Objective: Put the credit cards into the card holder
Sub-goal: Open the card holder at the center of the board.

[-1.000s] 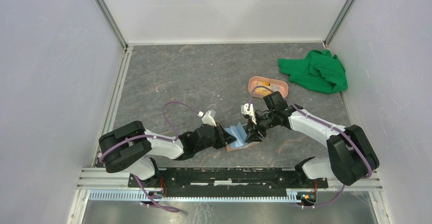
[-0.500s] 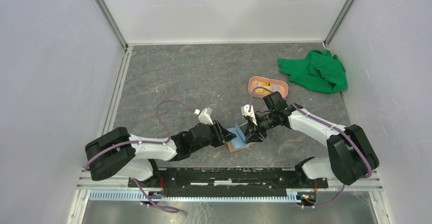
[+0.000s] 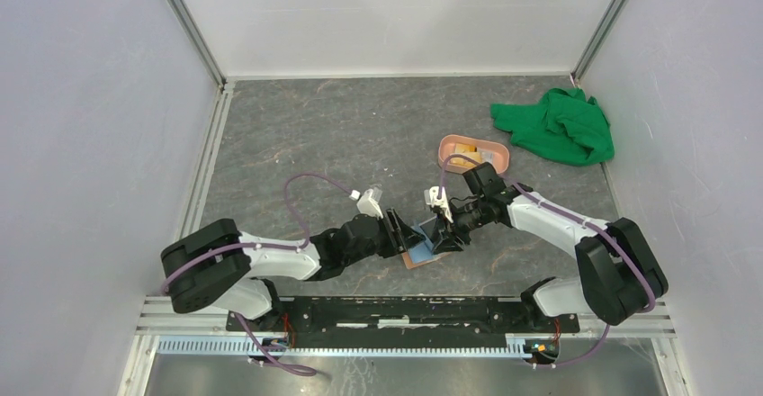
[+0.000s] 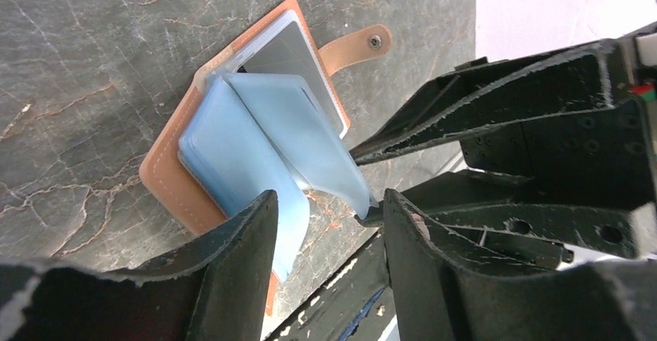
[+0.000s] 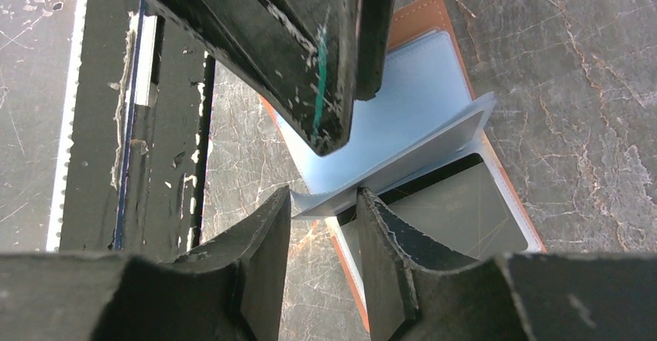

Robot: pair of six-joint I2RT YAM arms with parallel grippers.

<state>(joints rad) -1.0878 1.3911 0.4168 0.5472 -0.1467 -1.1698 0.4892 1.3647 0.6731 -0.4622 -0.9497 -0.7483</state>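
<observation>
1. The card holder (image 3: 416, 254) lies open on the surface (image 3: 360, 135), near edge, centre, between the two arms.
2. Left gripper (image 4: 329, 200): jaws well apart over the blue pocket leaves (image 4: 225, 155), gripping nothing.
3. Right gripper (image 5: 323, 201): jaws part-open, straddling the corner of one lifted leaf (image 4: 302, 136); a gap shows, no pinch.
4. A grey card (image 5: 457, 209) sits in the holder's clear pocket.

Cloth and tray on the grey worktop (image 3: 342, 135).
A crumpled green cloth (image 3: 558, 126) lies by the far right corner; a pink oval tray (image 3: 443, 151) sits just beside it, nearer the middle.
</observation>
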